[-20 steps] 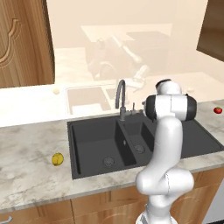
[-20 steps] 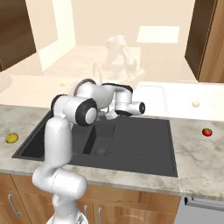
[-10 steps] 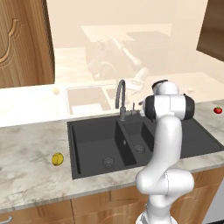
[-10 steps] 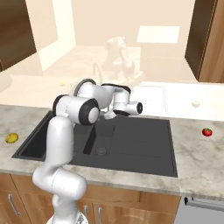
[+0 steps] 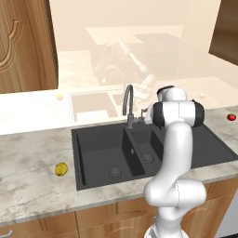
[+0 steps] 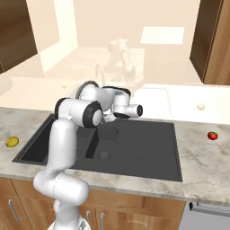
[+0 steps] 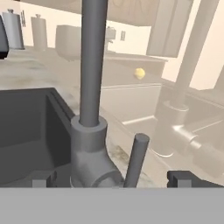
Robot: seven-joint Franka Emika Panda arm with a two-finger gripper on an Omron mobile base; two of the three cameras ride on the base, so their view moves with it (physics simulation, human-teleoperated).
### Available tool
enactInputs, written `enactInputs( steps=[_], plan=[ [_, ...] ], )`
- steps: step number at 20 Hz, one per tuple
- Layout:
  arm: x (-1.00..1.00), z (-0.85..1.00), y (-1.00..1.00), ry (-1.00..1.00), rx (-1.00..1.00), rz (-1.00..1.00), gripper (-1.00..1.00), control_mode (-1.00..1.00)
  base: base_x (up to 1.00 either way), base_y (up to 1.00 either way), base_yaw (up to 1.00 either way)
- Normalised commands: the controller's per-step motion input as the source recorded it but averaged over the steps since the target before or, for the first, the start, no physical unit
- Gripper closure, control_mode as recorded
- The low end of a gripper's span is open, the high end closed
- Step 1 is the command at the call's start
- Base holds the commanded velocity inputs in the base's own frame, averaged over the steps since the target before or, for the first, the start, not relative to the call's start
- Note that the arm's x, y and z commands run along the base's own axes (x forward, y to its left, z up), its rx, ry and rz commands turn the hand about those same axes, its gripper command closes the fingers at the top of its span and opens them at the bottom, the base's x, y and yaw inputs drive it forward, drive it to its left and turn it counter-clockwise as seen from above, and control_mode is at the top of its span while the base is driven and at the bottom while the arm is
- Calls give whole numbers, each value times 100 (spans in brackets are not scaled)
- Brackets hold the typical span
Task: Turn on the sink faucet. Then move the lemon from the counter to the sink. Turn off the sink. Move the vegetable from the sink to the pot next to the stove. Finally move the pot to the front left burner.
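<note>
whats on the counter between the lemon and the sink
Nothing. In the left base view, bare marbled counter separates the lemon from the sink's left rim.

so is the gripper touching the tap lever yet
Apart. In the hand view the lever stands between the open gripper's fingertips, with clear gaps on both sides.

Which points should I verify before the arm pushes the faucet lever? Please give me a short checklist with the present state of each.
1. Jaws open: ok. The gripper stands wide, holding nothing.
2. Lever between the fingertips: ok in the hand view; it rises just ahead of them.
3. Contact with the lever: cannot tell; no touch is visible.
4. Water from the sink faucet: not ok; no stream is visible, so the tap looks off.
5. Lemon waiting on the counter, left of the sink: ok.
6. Basins free of objects: ok.
</note>
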Motion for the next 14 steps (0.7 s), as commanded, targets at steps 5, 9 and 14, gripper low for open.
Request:
enactInputs(
  steps=[5,9,14],
  plan=[
    [16,-8,14,0,0,0,-100,-100,0,0,0],
    [16,-5,13,0,0,0,-100,-100,0,0,0],
    [14,-2,13,0,0,0,-100,-100,0,0,0]
  ],
)
